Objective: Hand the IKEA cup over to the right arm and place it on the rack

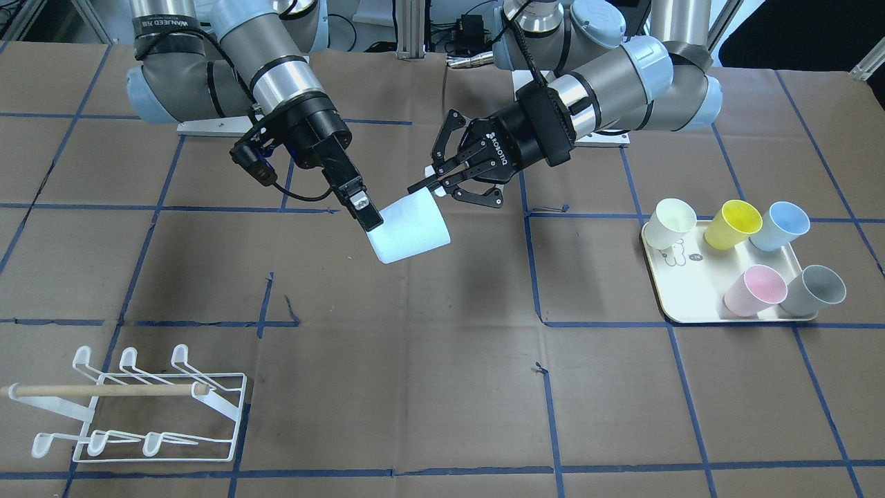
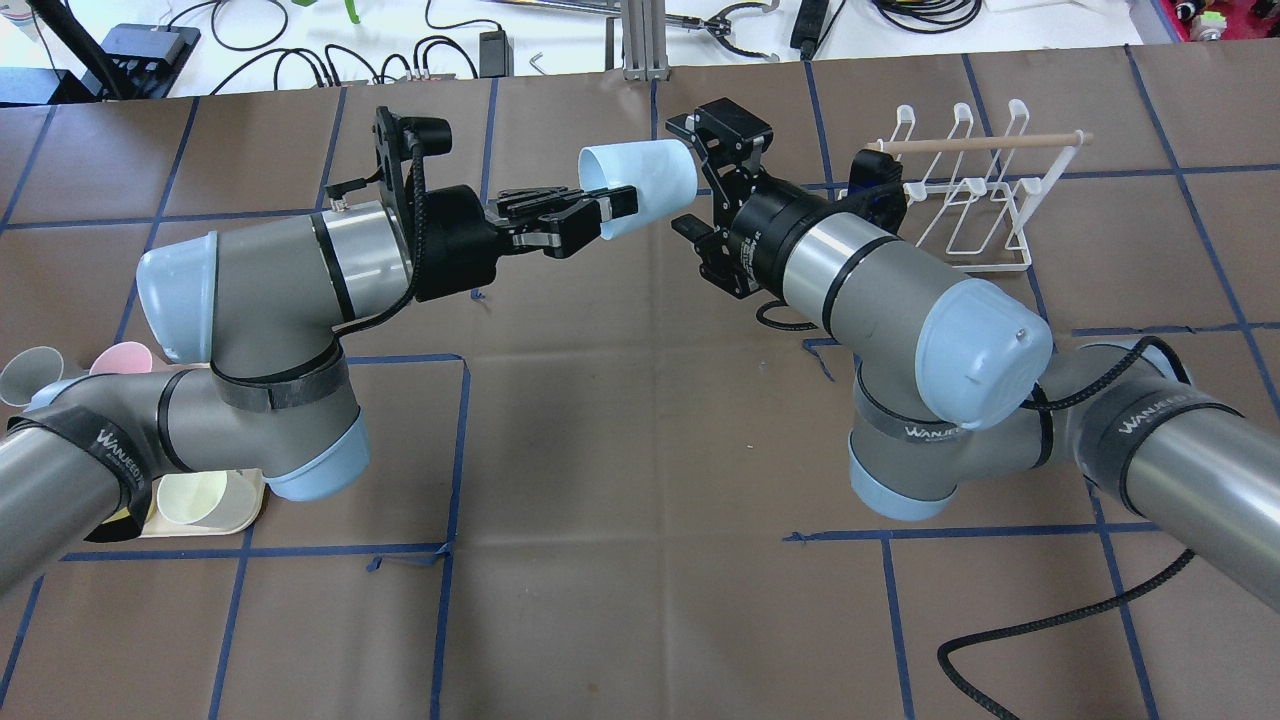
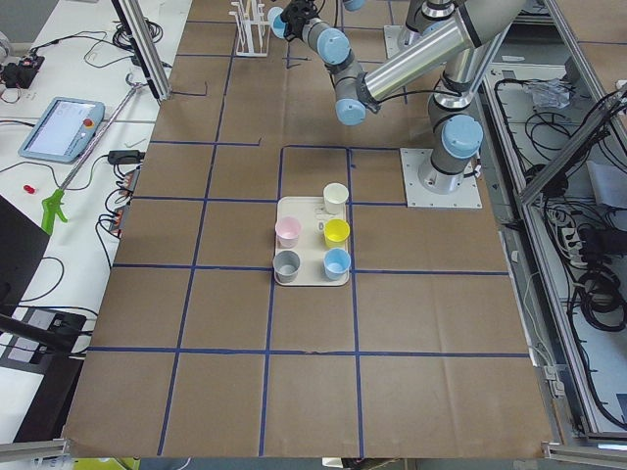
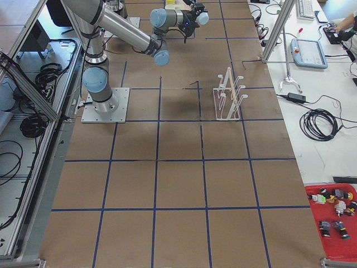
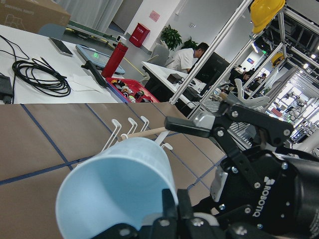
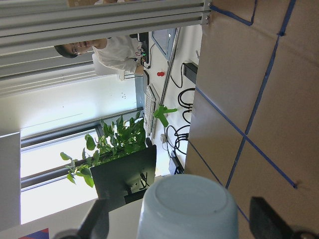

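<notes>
A pale blue IKEA cup [image 2: 640,175] hangs on its side above the table's middle. My left gripper [image 2: 618,207] is shut on its rim, one finger inside the mouth; the left wrist view shows the pinch low on the cup [image 5: 114,184]. The right arm's gripper [image 2: 686,178] is open, its jaws standing on either side of the cup's closed base. The right wrist view shows that base [image 6: 189,209] centred between the spread fingers [image 6: 97,221]. I cannot tell whether they touch it. The white wire rack [image 2: 960,190] with its wooden dowel stands beyond the right arm, with nothing hung on its prongs.
A cream tray [image 1: 691,304] on my left side holds several cups: cream, yellow, blue, pink and grey. The brown table top [image 1: 415,387] is marked with blue tape lines. Cables and tools lie along the far edge. People sit at desks beyond the table.
</notes>
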Robot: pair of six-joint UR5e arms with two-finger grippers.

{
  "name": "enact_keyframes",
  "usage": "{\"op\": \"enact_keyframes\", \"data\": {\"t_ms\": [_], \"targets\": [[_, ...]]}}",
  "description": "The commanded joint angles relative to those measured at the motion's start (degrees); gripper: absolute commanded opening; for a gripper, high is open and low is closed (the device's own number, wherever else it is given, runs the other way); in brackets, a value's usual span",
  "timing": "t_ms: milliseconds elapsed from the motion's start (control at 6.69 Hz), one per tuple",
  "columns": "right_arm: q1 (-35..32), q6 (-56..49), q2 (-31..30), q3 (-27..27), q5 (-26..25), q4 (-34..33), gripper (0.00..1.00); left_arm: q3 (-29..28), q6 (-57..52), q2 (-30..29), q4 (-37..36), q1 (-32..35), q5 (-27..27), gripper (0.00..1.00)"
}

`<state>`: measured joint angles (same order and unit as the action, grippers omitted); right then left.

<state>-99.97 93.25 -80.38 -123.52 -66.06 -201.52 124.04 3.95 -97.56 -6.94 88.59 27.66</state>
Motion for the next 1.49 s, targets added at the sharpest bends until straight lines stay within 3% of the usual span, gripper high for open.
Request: {"op": "enact_keyframes", "data": {"t_ms": [0, 1046, 1195, 1344], "targets": [[-0.48, 0.0, 2.93, 3.54, -0.03, 0.34, 1.0, -0.03, 0.44, 0.0, 0.0, 0.0, 0.02, 0.0], [-2.24, 0.0, 3.47, 3.64, -1.0, 0.34, 0.99, -0.03, 0.96, 0.0, -0.09, 0.0, 0.11, 0.0], [-2.24, 0.0, 3.56, 3.64, -0.91, 0.43, 0.93, -0.03, 1.05, 0.0, -0.09, 0.0, 0.11, 0.0], [-2.24, 0.0, 3.56, 3.64, -0.82, 0.34, 0.76, -0.03, 1.06, 0.0, -0.09, 0.0, 0.11, 0.0]]}}
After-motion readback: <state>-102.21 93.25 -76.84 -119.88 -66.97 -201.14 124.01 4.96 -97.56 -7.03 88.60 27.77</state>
